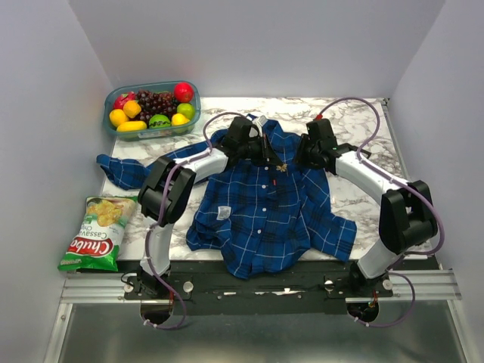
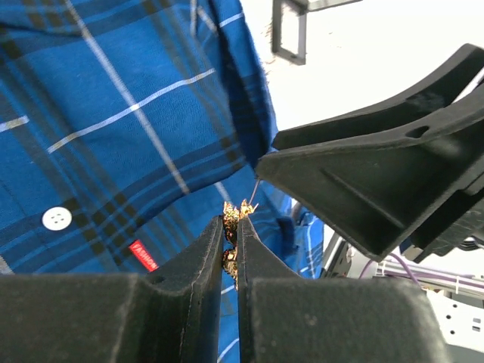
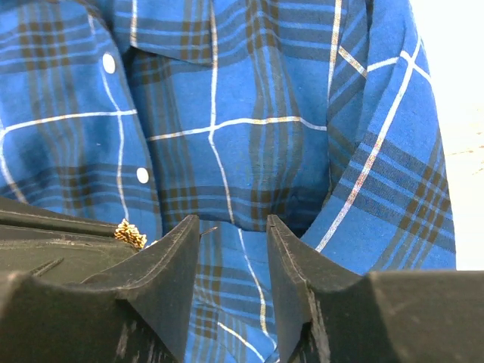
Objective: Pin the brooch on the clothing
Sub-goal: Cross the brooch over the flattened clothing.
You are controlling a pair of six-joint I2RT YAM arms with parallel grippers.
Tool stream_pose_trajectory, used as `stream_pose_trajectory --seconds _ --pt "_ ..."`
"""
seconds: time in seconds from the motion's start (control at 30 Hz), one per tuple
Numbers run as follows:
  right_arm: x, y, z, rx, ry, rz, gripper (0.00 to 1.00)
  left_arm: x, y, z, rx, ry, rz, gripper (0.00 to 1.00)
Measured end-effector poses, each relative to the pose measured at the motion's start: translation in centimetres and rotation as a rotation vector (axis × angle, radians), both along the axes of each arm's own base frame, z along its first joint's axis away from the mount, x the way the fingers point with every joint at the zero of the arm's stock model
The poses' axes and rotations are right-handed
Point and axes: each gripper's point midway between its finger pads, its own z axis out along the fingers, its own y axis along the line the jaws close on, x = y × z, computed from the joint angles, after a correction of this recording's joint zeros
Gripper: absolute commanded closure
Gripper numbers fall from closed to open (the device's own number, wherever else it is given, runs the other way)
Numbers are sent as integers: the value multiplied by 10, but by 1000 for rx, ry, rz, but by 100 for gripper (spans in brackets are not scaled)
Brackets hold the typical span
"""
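Note:
The blue plaid shirt [image 1: 257, 212] lies flat on the marble table, collar at the far side. My left gripper [image 1: 277, 162] is shut on the brooch [image 2: 236, 212], which looks gold and glittery, and holds it just above the shirt front [image 2: 113, 113] near a red label [image 2: 143, 255]. A thin pin sticks out of the brooch toward my right gripper's fingers [image 2: 363, 181]. My right gripper [image 3: 233, 223] is open and empty over the shirt [image 3: 249, 113], right beside the left one. The brooch [image 3: 130, 234] shows just left of its left finger.
A clear tub of toy fruit [image 1: 153, 110] stands at the far left. A green chip bag [image 1: 98, 233] lies off the table's left edge. A small black square frame [image 2: 290, 30] sits on the white marble beyond the shirt. One sleeve [image 1: 125, 168] stretches left.

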Motion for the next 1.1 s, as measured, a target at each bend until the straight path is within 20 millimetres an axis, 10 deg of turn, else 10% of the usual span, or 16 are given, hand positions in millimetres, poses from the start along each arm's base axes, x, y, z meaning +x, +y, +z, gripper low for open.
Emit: stream_pose_trajectory --seconds 0.67,1.1 --pt "12 -1 -37 -32 86 -14 66 13 -3 -50 51 69 30 100" --pt "13 -1 -36 -27 85 -19 92 32 -1 -35 -28 47 81 100"
